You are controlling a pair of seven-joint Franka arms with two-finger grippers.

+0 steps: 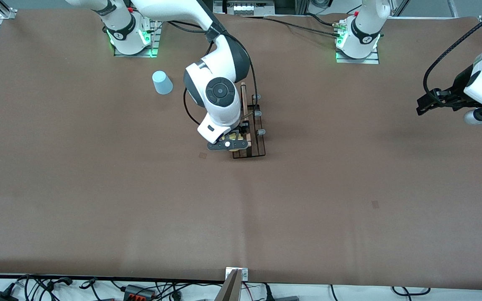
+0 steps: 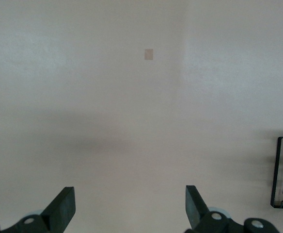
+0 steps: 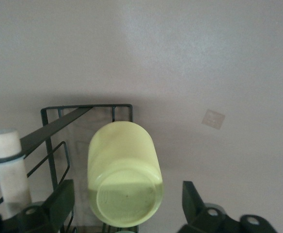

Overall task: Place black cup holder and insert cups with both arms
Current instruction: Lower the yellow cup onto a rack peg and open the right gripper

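The black cup holder [image 1: 259, 151] stands mid-table, its wooden handle [image 1: 244, 100] running along the top. My right gripper [image 1: 229, 143] hangs over the holder's end nearest the front camera. In the right wrist view, the right gripper [image 3: 127, 189] is open. A yellow cup [image 3: 124, 179] sits bottom-up on the holder [image 3: 83, 109] between the fingers, with a gap on each side. A light blue cup [image 1: 162, 82] stands upside down on the table near the right arm's base. My left gripper [image 1: 423, 106] waits open above the left arm's end of the table, holding nothing [image 2: 130, 194].
Pale grey pegs [image 1: 261, 132] stick out of the holder toward the left arm's end. A corner of the holder [image 2: 278, 174] shows in the left wrist view. Cables and a metal bracket [image 1: 236, 278] line the table edge nearest the front camera.
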